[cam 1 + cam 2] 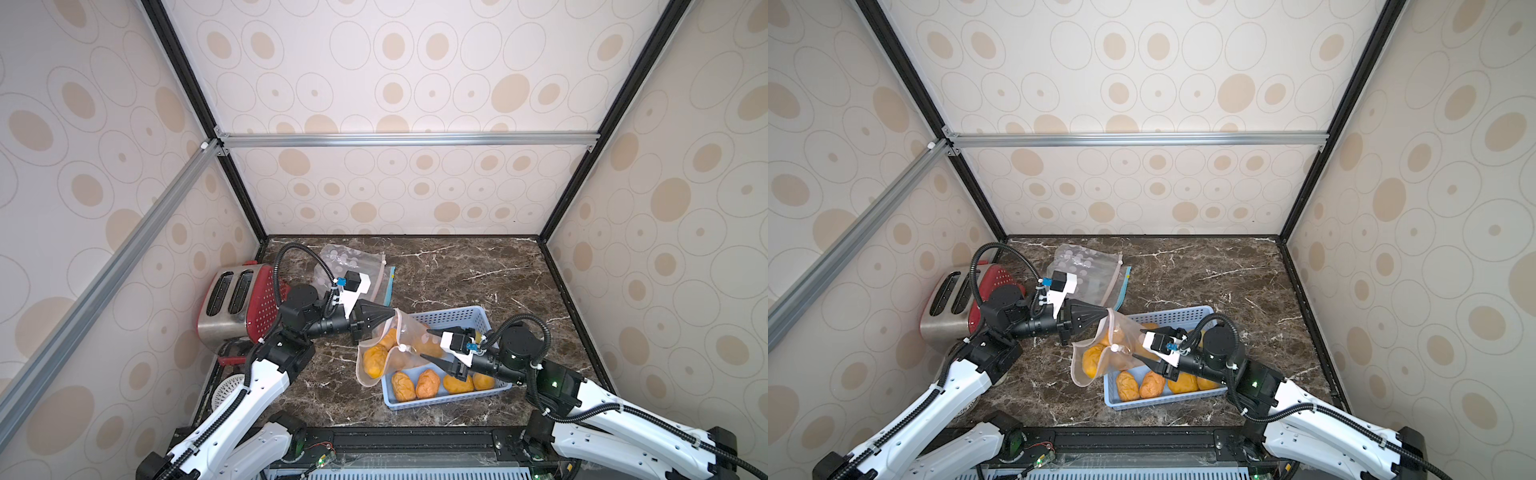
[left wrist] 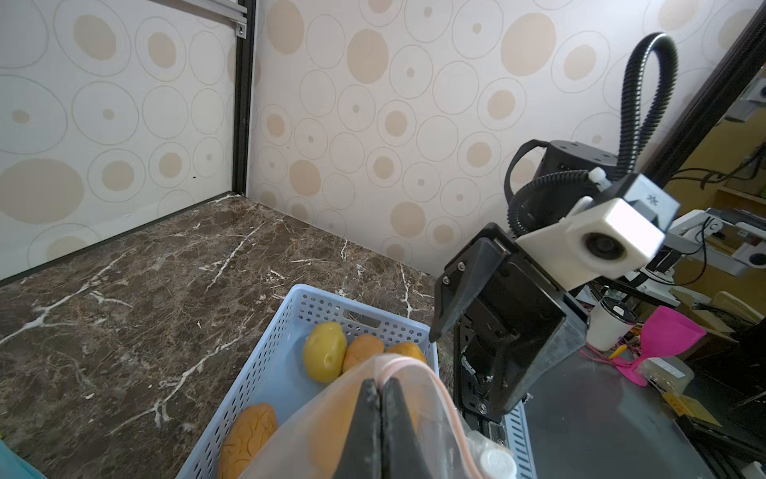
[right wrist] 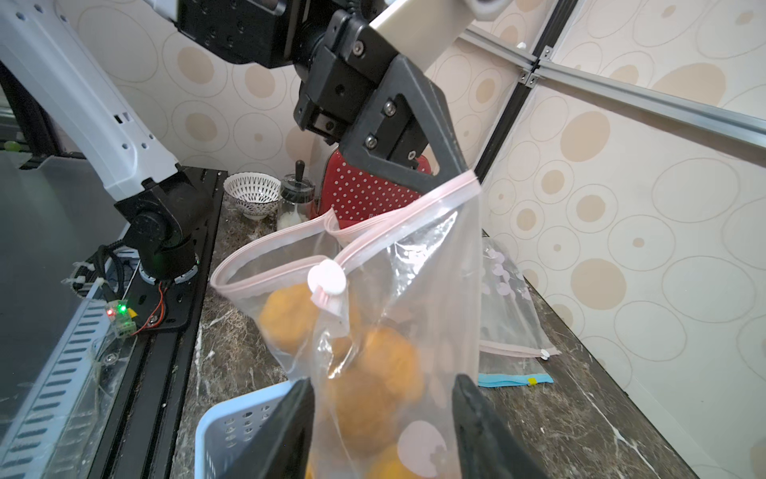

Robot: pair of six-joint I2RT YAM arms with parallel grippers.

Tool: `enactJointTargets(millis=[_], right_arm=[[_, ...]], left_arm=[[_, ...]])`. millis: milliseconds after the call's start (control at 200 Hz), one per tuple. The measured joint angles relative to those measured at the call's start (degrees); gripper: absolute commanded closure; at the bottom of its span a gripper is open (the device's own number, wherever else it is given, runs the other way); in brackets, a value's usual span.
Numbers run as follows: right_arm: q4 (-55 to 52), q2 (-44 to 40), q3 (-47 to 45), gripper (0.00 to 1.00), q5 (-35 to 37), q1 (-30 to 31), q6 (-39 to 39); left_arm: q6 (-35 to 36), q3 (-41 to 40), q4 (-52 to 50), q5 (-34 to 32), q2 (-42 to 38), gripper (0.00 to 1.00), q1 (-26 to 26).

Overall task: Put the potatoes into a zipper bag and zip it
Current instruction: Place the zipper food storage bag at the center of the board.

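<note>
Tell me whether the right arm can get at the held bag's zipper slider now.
Probably yes: the left gripper, shut on the bag at its top corner, holds it up, and the slider hangs uncovered just ahead of the open right gripper.

Clear zipper bag (image 1: 405,332) hangs from one top corner, pinched in the closed left gripper (image 1: 390,312); its pink track sags and the mouth gapes wide beside the white slider (image 3: 326,278); several wrinkly orange potatoes (image 1: 375,360) bulge low inside it, piled together; the bag's belly droops over the left end of the blue basket (image 1: 457,312); four more orange potatoes (image 1: 428,383) lie in a row along the basket's near side, loose; at the far end sits a smoother yellowish-green one (image 2: 324,352), touching an orange neighbour.
</note>
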Motion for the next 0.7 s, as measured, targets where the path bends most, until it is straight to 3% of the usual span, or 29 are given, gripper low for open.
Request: enactJointTargets(millis=[190, 365, 700], right_arm=[[0.63, 4.83, 0.0, 0.47, -3.54, 0.0, -1.68], [3.08, 7.02, 0.0, 0.55, -6.49, 0.07, -2.93], [5.68, 9.42, 0.04, 0.65, -7.08, 0.81, -6.45]], left_arm=[[0.0, -2.78, -0.2, -1.75, -2.12, 1.0, 0.0], [0.42, -3.3, -2.51, -3.8, -2.54, 1.0, 0.0], [0.68, -3.21, -5.4, -5.16, -1.62, 1.0, 0.0]])
